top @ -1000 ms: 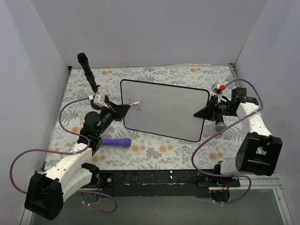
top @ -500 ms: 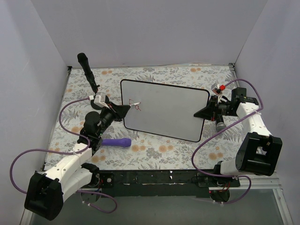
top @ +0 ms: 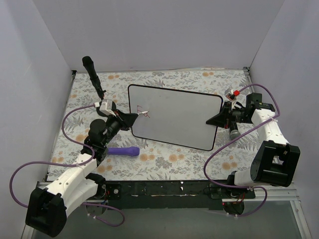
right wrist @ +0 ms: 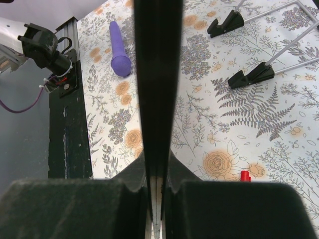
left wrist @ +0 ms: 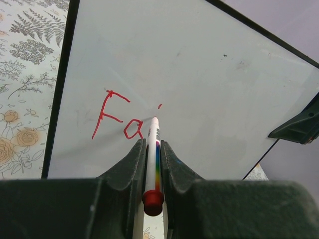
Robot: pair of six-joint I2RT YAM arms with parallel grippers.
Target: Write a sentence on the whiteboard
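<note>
Left wrist view: L tool [left wrist: 151, 144] closed on a white marker [left wrist: 152, 164] w/ red end cap. The pen tip touches the whiteboard [left wrist: 214, 69] just right of the lettering. R tool [right wrist: 154, 167] closed on the board's right edge, seen edge-on betw. its fingers. The sentence [left wrist: 113, 121]: red handwriting, only "Fa" plus a small dot, near the board's left edge. Board glossy white w/ thin black frame, set skewed at centre of bench [top: 164, 159]; two black feet show in R wrist view. Bench covered w/ floral-print cloth. Purple cylinder [top: 123, 151] lies near L arm; black stick [top: 93, 74] at rear left. Plain pale walls [top: 149, 30] on three sides.
</note>
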